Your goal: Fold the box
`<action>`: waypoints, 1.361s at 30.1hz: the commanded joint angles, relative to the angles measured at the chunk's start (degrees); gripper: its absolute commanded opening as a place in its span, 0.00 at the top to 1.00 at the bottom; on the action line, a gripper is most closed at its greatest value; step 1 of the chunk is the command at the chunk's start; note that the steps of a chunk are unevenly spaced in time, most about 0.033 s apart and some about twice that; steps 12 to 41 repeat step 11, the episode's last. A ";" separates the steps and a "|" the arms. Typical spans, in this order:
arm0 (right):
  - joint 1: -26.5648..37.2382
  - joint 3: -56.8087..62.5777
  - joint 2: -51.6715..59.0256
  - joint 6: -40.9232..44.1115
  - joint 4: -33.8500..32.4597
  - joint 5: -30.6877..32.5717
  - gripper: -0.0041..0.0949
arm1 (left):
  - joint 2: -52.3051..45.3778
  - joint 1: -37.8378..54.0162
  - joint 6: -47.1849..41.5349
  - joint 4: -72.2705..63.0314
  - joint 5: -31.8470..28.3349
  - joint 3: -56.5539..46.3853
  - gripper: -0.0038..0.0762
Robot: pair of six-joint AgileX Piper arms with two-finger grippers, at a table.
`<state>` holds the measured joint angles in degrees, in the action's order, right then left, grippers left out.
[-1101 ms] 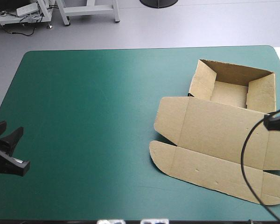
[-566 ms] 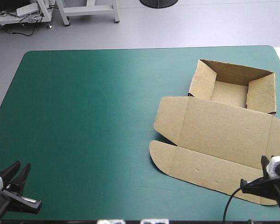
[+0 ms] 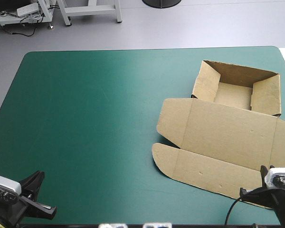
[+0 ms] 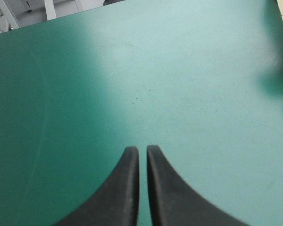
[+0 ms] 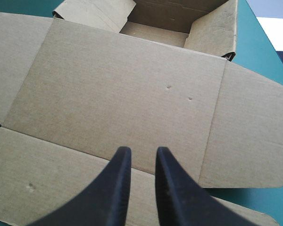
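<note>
The brown box [image 3: 206, 83] lies on the right half of the teal-green cover as an open tray with raised walls. Its lid [image 3: 228, 130] lies flat toward the near edge, and a long front flap [image 3: 204, 171] sits on its near side. My right gripper [image 3: 252, 185] hovers at the near right corner over that flap. In the right wrist view its black fingers [image 5: 142, 150] are part open above the lid [image 5: 122, 84], holding nothing, with the tray [image 5: 207, 33] ahead. My left gripper [image 3: 43, 192] is at the near left corner, shut [image 4: 141, 149] over bare cover.
The teal-green cover [image 3: 95, 118] stretches bare from the box to the left edge. The box's lid flap [image 5: 254, 132] reaches close to the table's right edge. Grey floor and a stand's legs lie beyond the far edge.
Both arms pulled back toward the near edge. The right gripper dropped from beside the tray at the right edge to the near right corner. The left gripper slid nearer and slightly rightward.
</note>
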<state>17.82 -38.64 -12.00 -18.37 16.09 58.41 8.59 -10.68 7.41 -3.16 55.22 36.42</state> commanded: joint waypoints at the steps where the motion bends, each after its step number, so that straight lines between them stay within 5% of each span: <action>1: 0.29 -0.48 -0.84 0.13 0.94 -4.36 0.78 | 0.98 -0.41 -0.38 -1.40 -4.49 -0.19 0.91; 41: 0.29 4.69 -0.84 0.01 1.07 -4.97 0.78 | 0.98 -0.41 -0.38 -3.51 -5.95 -1.81 0.91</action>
